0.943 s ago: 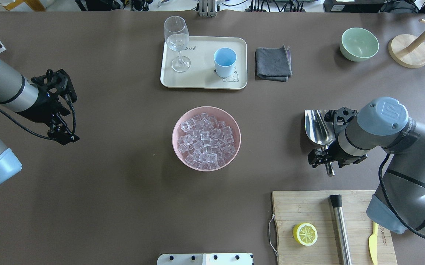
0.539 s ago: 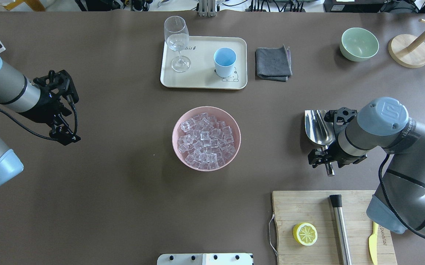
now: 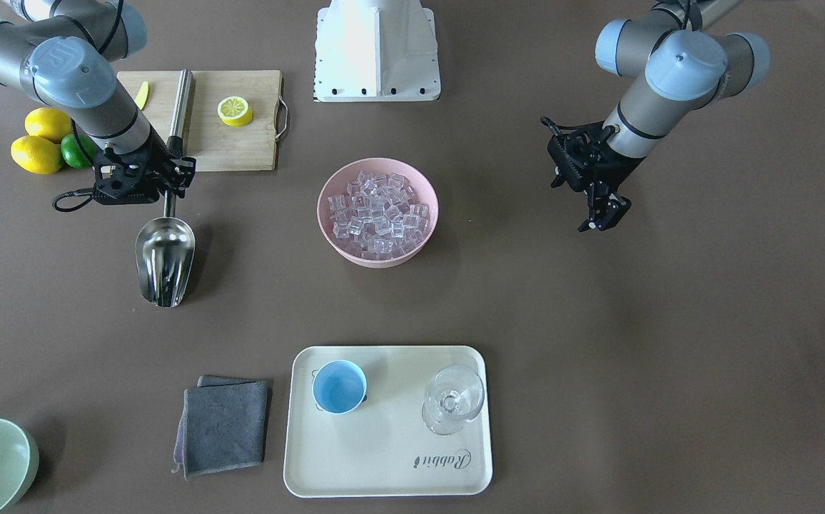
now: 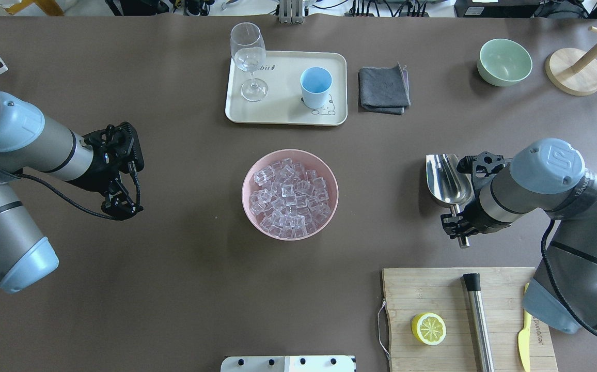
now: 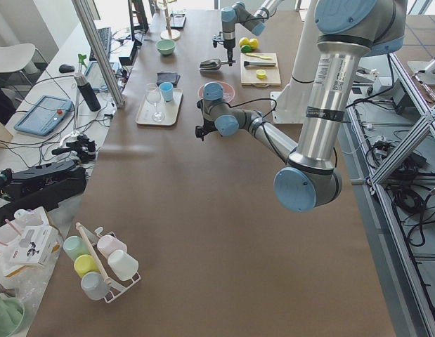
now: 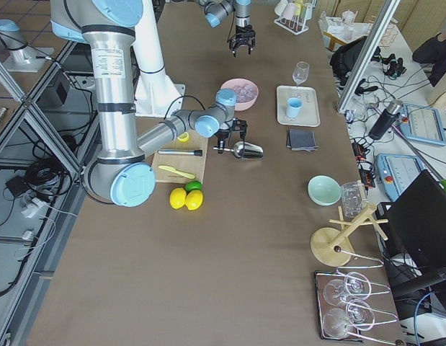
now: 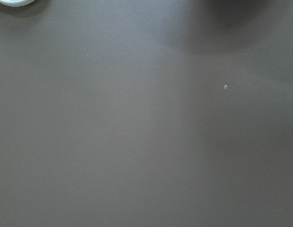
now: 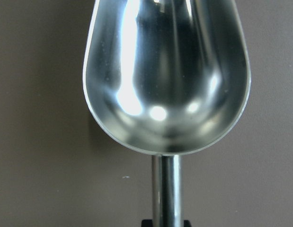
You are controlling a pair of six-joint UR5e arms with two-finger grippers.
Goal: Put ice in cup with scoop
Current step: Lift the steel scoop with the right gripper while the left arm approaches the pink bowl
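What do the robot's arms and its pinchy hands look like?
The left arm and right arm are silver-grey tubes with round light-blue joint caps; the right arm's cap bears a logo. The left gripper and right gripper are black, with black cables looping behind.

Wine glass (image 4: pixel 249 57) upright on a cream tray (image 4: pixel 283 116) w/ folded grey cloth (image 4: pixel 383 89) just beside it, pale green bowl (image 4: pixel 505 62) well apart, pink bowl (image 4: pixel 247 186) mid-table, & a wooden board (image 4: pixel 417 289) carrying half a lemon (image 4: pixel 428 328), steel cylinder (image 4: pixel 478 320) & yellow knife (image 4: pixel 523 341).

The left hand (image 4: pixel 120 206) has swung inward, nearer the pink bowl (image 4: pixel 332 178).
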